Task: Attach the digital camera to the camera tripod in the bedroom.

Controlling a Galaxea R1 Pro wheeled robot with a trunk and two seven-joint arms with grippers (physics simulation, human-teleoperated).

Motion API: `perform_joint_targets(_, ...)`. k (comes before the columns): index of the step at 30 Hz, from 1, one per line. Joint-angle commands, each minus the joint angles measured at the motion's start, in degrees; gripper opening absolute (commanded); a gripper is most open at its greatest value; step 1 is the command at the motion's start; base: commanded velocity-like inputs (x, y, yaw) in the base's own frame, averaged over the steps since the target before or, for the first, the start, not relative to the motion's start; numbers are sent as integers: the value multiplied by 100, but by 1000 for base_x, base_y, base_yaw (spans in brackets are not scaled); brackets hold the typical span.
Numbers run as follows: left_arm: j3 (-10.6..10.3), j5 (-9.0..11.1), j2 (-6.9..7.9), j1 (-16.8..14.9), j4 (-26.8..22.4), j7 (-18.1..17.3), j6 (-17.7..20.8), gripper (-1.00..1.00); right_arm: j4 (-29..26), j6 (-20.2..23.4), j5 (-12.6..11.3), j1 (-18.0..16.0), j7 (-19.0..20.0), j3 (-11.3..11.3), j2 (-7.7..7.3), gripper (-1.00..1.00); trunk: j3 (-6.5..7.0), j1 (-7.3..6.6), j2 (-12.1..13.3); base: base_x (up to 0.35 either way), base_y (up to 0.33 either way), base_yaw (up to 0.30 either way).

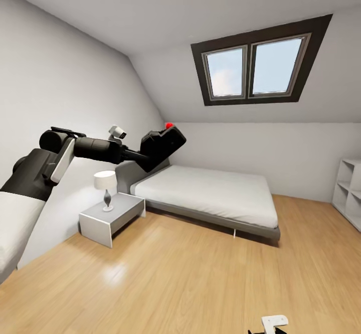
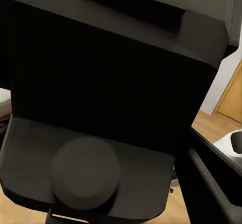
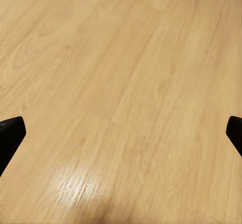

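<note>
My left arm is raised in front of the left wall, and its gripper [image 1: 146, 156] is shut on the digital camera [image 1: 163, 145]. The camera is a chunky matte black body held tilted in the air, with its red round button [image 1: 169, 125] on top. In the left wrist view the camera's dark body [image 2: 111, 88] sits very close, with one black finger [image 2: 214, 181] beside it. My right gripper [image 3: 121, 133] hangs open over the light wood floor [image 3: 126, 72], its two black fingertips far apart with nothing between them. The camera tripod is out of view.
A grey bed [image 1: 215, 193] stands against the far wall under a dark-framed skylight [image 1: 255, 68]. A white nightstand [image 1: 110, 219] with a small lamp [image 1: 105, 186] sits by the left wall. White shelves [image 1: 348, 188] stand at the right edge. Wood floor [image 1: 190, 274] spreads in front.
</note>
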Motion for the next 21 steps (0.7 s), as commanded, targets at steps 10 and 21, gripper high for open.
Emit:
perform_joint_targets(10,-12,19,-12,-10,1,-13,51,-100,24,-33,-6,-11,-23,46,41,100,172,-220,398,0,0,0)
perform_joint_targets(21,-17,21,-15,-8,1,-9,51,-100,24,-33,-6,-11,-23,46,55,100,370,-462,839,0,0,0)
